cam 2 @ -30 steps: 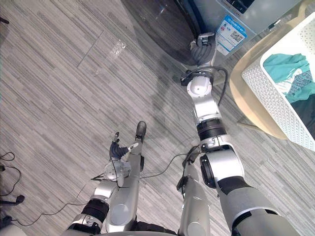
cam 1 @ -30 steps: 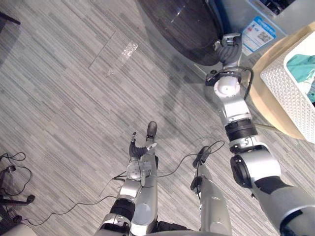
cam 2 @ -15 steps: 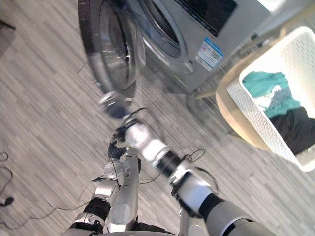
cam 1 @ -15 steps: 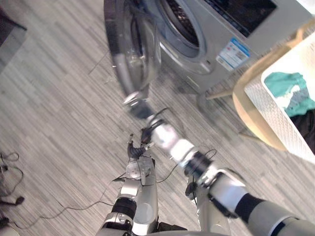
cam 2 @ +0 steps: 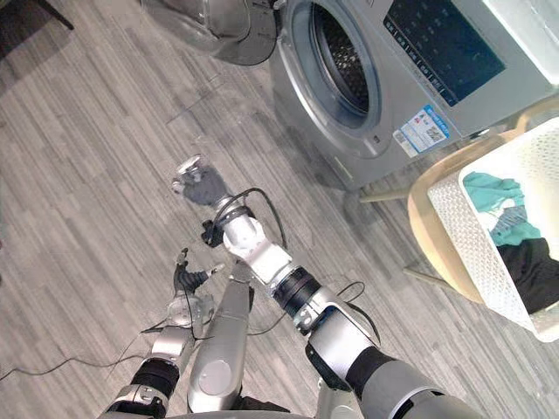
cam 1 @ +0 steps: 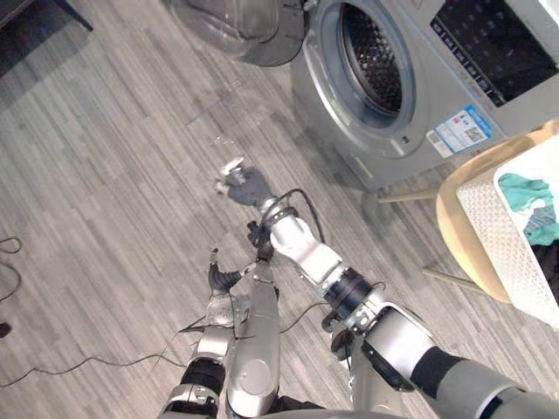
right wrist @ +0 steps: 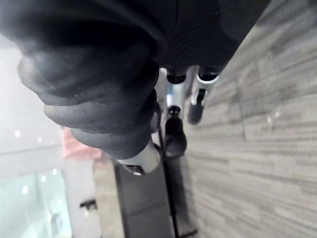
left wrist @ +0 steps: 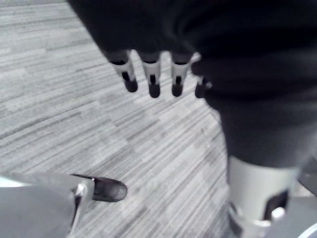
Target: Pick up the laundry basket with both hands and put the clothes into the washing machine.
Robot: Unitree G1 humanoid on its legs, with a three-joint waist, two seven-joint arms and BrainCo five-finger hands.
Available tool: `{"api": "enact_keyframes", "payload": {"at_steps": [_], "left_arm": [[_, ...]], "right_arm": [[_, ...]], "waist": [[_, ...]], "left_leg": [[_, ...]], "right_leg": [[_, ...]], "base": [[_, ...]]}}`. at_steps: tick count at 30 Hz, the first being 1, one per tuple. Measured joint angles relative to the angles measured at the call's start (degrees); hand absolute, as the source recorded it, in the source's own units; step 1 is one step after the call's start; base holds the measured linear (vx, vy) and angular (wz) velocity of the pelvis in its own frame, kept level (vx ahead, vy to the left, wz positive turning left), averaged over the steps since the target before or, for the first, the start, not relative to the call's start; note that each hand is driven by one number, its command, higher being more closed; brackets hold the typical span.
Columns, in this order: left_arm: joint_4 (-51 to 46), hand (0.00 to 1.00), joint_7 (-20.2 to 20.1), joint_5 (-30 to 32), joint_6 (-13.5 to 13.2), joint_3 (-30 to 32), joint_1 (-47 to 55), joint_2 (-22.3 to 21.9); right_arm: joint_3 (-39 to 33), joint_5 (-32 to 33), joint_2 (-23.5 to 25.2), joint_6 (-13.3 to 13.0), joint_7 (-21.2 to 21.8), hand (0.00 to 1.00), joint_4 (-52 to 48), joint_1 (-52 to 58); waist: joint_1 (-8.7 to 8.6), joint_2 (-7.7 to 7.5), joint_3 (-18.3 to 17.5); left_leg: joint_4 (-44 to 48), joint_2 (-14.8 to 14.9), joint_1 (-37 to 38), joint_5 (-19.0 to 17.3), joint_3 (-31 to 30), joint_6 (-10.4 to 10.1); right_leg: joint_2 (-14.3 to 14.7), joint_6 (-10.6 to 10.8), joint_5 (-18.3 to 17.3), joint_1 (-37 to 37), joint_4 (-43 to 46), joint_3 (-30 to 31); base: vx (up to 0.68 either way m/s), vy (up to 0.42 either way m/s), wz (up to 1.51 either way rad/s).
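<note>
Right hand point(cam 1: 243, 182) stretched out above grey plank floor point(cam 1: 105, 175), fingers loose and empty, left hand point(cam 1: 222, 279) low, relaxed, empty, white perforated laundry basket point(cam 1: 489, 218) well apart on round wooden table point(cam 1: 451, 214), teal and dark clothes point(cam 1: 534, 196) inside, washing machine point(cam 1: 454, 78) beside it, door point(cam 1: 236, 22) open

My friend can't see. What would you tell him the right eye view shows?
The washing machine stands with its door open, and the robot's right hand hovers over the floor. The white laundry basket of clothes sits untouched on the right.
</note>
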Motion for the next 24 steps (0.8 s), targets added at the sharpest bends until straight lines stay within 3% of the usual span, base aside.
{"api": "enact_keyframes", "payload": {"at_steps": [2, 4, 5, 7, 9, 10, 12, 13, 15, 16, 18, 20, 24], "left_arm": [[-0.4, 0.0, -0.2, 0.0, 0.3, -0.4, -0.7, 0.4], [-0.8, 0.0, -0.3, 0.0, 1.2, -2.1, -2.8, 1.5], [-3.1, 0.0, -0.7, -0.1, 1.8, -2.9, -5.8, 1.5], [-5.6, 0.0, -0.8, -0.1, 2.2, -2.9, -11.2, 1.7], [-5.9, 0.0, -0.3, 0.0, 2.5, -2.0, -23.6, 4.6], [-5.7, 0.0, 0.3, 0.2, 2.8, -1.7, -29.5, 7.4], [1.1, 0.0, 1.6, 1.3, 2.9, -1.3, -45.6, 19.3], [8.6, 0.0, 1.7, 1.2, 3.5, -1.7, -54.6, 27.3], [17.2, 0.0, 0.2, -2.1, 3.7, -2.8, -64.3, 37.7], [20.1, 0.0, -1.7, -6.2, 3.7, -2.8, -68.4, 42.2], [20.8, 0.0, -3.9, -8.4, 4.8, -2.5, -73.5, 46.4], [19.8, 0.0, -5.4, -8.4, 5.3, -2.8, -76.4, 47.1], [17.2, 0.0, -5.6, -10.2, 9.8, -0.3, -78.5, 44.5]], "right_arm": [[-0.9, 0.8, -0.2, 0.5, -0.3, 0.0, -2.6, 0.4], [-1.0, 1.7, -1.9, 0.8, -0.9, 0.0, -13.2, 5.8], [-1.2, 2.8, -3.6, -0.4, -0.8, 0.0, -22.2, 12.9], [-2.7, 3.4, -5.5, -1.5, -0.4, 0.0, -29.1, 20.3], [-8.4, 4.7, -10.0, -2.9, 1.0, 0.0, -35.8, 30.7], [-12.3, 5.4, -11.8, -3.0, 1.9, 0.0, -37.6, 33.9], [-21.8, 7.4, -14.7, -3.1, 2.7, 0.0, -40.8, 40.8], [-25.9, 10.1, -15.6, -3.4, 3.3, 0.0, -42.7, 43.3], [-29.5, 14.2, -15.6, -4.4, 4.5, 0.0, -45.1, 46.8], [-31.4, 16.4, -14.8, -4.9, 5.1, 0.0, -47.2, 49.2], [-32.5, 18.9, -12.9, -5.6, 5.9, 0.0, -54.6, 54.9], [-32.3, 20.2, -11.2, -6.6, 6.4, 0.0, -60.2, 58.8], [-30.4, 22.2, -9.1, -8.3, 6.8, 0.0, -65.8, 64.2]], "waist": [[-1.94, -0.7, 0.0], [-3.32, -1.52, 0.0], [-4.96, -2.1, -0.1], [-7.0, -3.02, 0.0], [-9.43, -4.37, 0.0], [-10.69, -4.87, 0.3], [-12.81, -7.37, 0.5], [-15.12, -8.57, 0.8], [-18.16, -9.59, 1.0], [-18.88, -9.71, 1.0], [-18.9, -9.71, 1.0], [-18.22, -9.75, 0.9], [-19.06, -9.81, 0.9]], "left_leg": [[0.1, -0.1, 0.1, 0.0, 0.5, 0.0], [0.0, 0.0, 0.6, 0.0, 1.7, 0.1], [0.3, -0.2, 1.1, -0.3, 3.3, 0.7], [1.7, -0.1, 1.3, -1.0, 5.0, 1.7], [4.9, 0.5, 0.6, -3.0, 7.9, 2.8], [6.9, 0.9, -0.2, -4.1, 8.8, 3.2], [12.7, 3.2, -2.9, -7.5, 11.7, 3.7], [15.8, 4.4, -5.0, -9.1, 12.3, 4.0], [20.0, 6.1, -8.5, -11.6, 12.4, 4.4], [23.2, 7.2, -10.9, -13.1, 12.3, 4.7], [27.7, 9.6, -15.9, -15.1, 12.2, 5.1], [31.2, 11.6, -20.0, -16.8, 11.8, 5.3], [36.0, 13.3, -26.7, -19.4, 10.9, 6.6]], "right_leg": [[-0.1, 0.0, 0.8, -0.2, -0.3, 0.5], [0.0, 0.4, 1.8, -0.5, -1.5, 2.1], [0.0, 0.7, 2.9, -0.5, -2.5, 3.4], [0.2, 0.8, 4.0, -0.5, -3.2, 5.2], [0.5, 1.2, 6.2, -0.6, -5.0, 8.1], [0.7, 1.3, 7.3, -0.7, -5.9, 9.2], [1.9, 1.9, 10.0, -2.6, -8.1, 13.0], [2.7, 2.2, 11.6, -3.2, -9.9, 14.3], [4.0, 2.9, 13.9, -3.8, -13.0, 15.8], [4.6, 3.1, 15.0, -4.6, -14.3, 16.2], [6.1, 3.7, 16.2, -7.6, -15.0, 17.1], [7.2, 4.0, 17.3, -9.6, -15.8, 17.3], [7.9, 4.5, 19.0, -12.9, -18.1, 18.0]], "base": [[-0.05, 0.036, -0.12], [-0.05, 0.035, -0.36], [-0.01, 0.041, -0.46], [0.0, 0.039, -0.58], [0.0, 0.041, -0.67], [-0.04, 0.069, -0.78], [-0.06, 0.09, -1.06], [-0.04, 0.058, -0.8], [-0.01, 0.062, -0.6], [0.0, 0.069, -0.54], [0.01, 0.02, -0.53], [0.01, 0.015, -0.53], [-0.01, 0.026, -0.36]]}}
